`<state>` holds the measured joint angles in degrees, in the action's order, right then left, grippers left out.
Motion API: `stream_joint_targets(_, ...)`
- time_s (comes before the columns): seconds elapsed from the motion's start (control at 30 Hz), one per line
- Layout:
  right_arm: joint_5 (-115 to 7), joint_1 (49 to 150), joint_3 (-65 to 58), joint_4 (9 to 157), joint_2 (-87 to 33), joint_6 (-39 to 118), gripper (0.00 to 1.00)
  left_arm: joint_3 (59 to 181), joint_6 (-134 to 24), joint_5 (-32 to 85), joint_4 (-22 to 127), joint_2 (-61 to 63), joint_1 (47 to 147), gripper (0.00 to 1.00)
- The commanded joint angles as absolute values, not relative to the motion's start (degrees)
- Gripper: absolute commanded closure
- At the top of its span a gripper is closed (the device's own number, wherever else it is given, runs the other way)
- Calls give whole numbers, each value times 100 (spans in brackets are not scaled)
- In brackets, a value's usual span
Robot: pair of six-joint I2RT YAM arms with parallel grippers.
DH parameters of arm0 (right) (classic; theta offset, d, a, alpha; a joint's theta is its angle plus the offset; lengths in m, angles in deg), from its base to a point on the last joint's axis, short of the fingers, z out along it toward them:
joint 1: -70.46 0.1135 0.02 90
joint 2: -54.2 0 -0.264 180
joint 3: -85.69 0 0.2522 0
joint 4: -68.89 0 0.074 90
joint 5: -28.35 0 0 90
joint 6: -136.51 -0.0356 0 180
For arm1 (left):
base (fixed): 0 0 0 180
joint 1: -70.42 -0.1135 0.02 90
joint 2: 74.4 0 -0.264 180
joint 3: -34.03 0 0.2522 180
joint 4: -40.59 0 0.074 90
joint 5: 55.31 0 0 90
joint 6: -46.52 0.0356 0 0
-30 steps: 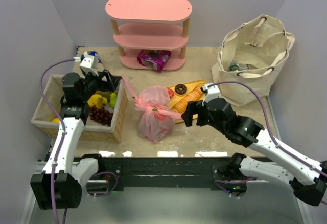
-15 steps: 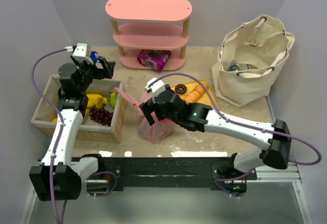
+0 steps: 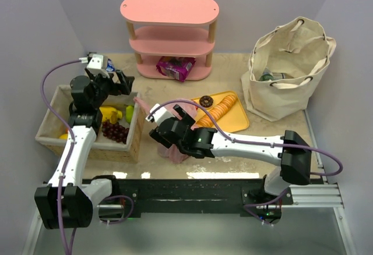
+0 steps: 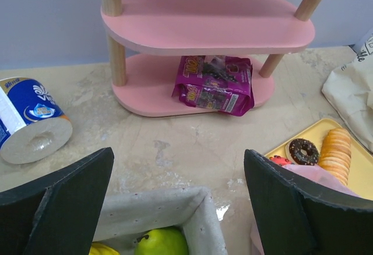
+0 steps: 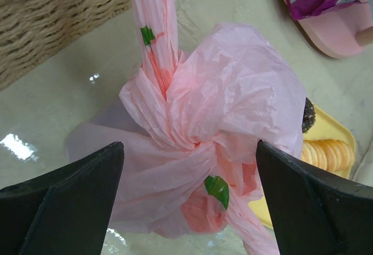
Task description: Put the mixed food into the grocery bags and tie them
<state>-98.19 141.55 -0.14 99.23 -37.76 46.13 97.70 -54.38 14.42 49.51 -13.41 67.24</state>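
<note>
Hanging wide-spread above the pink plastic bag (image 5: pixel 233 74), the right end effector (image 5: pixel 189 144) alone sees its knot (image 5: pixel 169 133).

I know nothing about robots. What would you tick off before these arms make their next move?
1. Pink plastic bag tied: ok, its top is cinched into a knot.
2. Right gripper free of that bag: ok, it is open, with a jaw standing off each side of the knot.
3. Left gripper empty: ok, it is open with nothing between the jaws.
4. Canvas bag tied: not ok, its mouth gapes open.
5. All food bagged: not ok, a purple snack packet lies on the bottom level of the shelf.
</note>
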Motion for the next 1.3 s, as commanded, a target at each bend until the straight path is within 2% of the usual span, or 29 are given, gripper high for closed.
stream_joint_targets(0.0,-10779,14183,-110,9442,-4027,4836,1,9710,-5421,1299,4670,-1464,6734,1)
stream_joint_targets(0.23,-10904,14078,-374,9750,-4415,4696,1,9674,-5482,1237,4635,-1473,6734,2)
stream_joint_targets(0.33,-10271,13928,-339,9882,-4345,4344,12,9666,-5491,1219,4617,-1490,6734,2)
stream_joint_targets(0.37,-10061,13910,-330,9917,-4310,4266,30,9666,-5491,1219,4617,-1499,6734,2)
stream_joint_targets(0.4,-9954,13919,-339,9943,-4266,4230,41,9666,-5500,1228,4617,-1499,6734,2)
stream_joint_targets(0.43,-9866,13910,-374,9978,-4222,4212,56,9666,-5491,1228,4617,-1490,6734,2)
stream_joint_targets(0.47,-9805,13901,-513,10109,-4108,4160,89,9666,-5491,1220,4609,-1490,6734,2)
stream_joint_targets(0.5,-9717,13910,-628,10189,-4038,4151,99,9657,-5508,1219,4609,-1490,6734,2)
stream_joint_targets(0.63,-9506,13665,-1453,10566,-3607,4291,100,9648,-5500,1211,4600,-1481,6743,2)
stream_joint_targets(0.73,-9373,13059,-2323,10822,-3291,4528,100,9639,-5526,1193,4591,-1490,6743,2)
stream_joint_targets(0.93,-9970,11987,-3897,10577,-3035,5809,100,9613,-5544,1167,4547,-1473,6743,2)
stream_joint_targets(1.03,-10015,11126,-4293,10226,-3070,6136,100,9604,-5561,1158,4538,-1437,6743,2)
stream_joint_targets(1.27,-9752,9071,-5278,10400,-3632,6163,100,9595,-5605,1097,4512,-1402,6743,2)
